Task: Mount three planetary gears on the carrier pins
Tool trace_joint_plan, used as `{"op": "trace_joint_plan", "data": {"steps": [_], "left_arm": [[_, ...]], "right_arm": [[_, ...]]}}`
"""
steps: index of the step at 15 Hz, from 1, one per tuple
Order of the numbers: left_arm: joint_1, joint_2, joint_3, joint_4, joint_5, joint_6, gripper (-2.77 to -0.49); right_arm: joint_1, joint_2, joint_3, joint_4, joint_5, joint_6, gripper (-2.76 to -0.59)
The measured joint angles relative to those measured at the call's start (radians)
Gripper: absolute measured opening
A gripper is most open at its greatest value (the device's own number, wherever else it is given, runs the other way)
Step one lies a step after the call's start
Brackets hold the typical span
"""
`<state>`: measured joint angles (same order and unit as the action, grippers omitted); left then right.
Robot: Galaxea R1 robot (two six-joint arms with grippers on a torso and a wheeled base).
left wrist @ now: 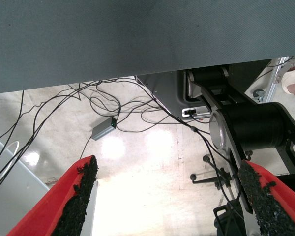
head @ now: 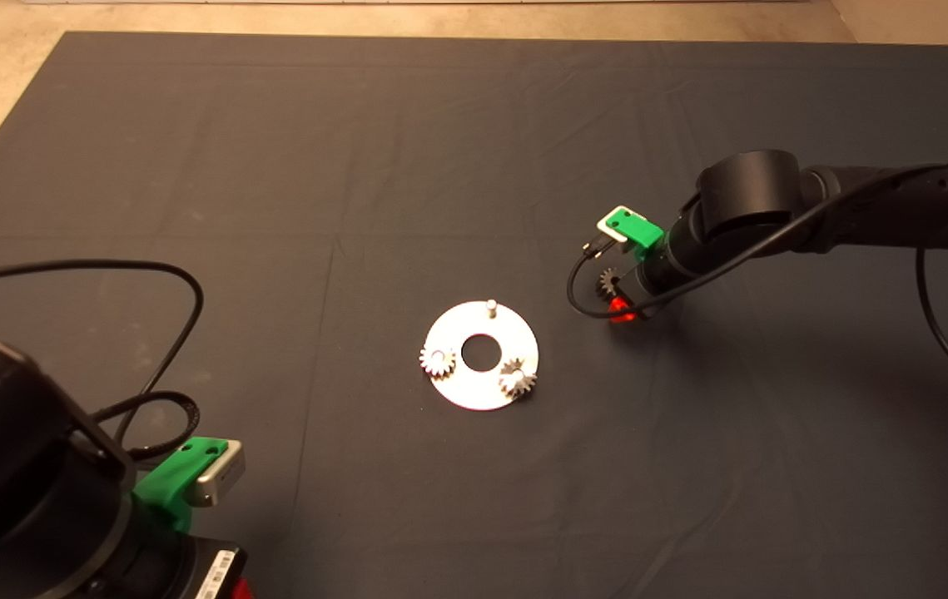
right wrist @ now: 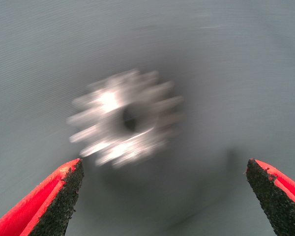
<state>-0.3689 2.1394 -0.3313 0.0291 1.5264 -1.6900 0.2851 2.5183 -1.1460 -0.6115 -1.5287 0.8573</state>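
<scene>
Dark mat over pale glossy floor, tangled cables.

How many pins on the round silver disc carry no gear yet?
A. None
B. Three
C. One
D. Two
C. On the silver disc two gears sit on pins, and only the far pin stands bare; the third gear lies on the mat by the right end effector.

Light falls evenly and moderately on the dark mat, fading toward the bench's right edge, where a soft shadow spreads beneath the right arm. The silver disc glares bright, washing out detail. In the right wrist view the loose gear is smeared by blur. In the left wrist view the pale floor carries hot reflections.
</scene>
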Motion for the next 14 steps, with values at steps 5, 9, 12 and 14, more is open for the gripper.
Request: {"op": "trace_joint_plan", "data": {"steps": [5, 9, 12, 14], "left_arm": [[0.0, 0.003, 0.0, 0.0, 0.0, 0.0, -1.22], [0.0, 0.005, 0.0, 0.0, 0.0, 0.0, -1.22], [0.0, 0.005, 0.0, 0.0, 0.0, 0.0, -1.22], [0.0, 0.005, 0.0, 0.0, 0.0, 0.0, -1.22]], "right_arm": [[0.003, 0.0, -0.043, -0.004, -0.001, 0.063, -0.89], [0.08, 0.0, -0.004, -0.008, 0.0, 0.11, -0.89], [0.098, 0.0, 0.018, -0.013, 0.0, 0.121, -0.89], [0.104, 0.0, 0.031, -0.013, 0.0, 0.129, -0.89]]}}
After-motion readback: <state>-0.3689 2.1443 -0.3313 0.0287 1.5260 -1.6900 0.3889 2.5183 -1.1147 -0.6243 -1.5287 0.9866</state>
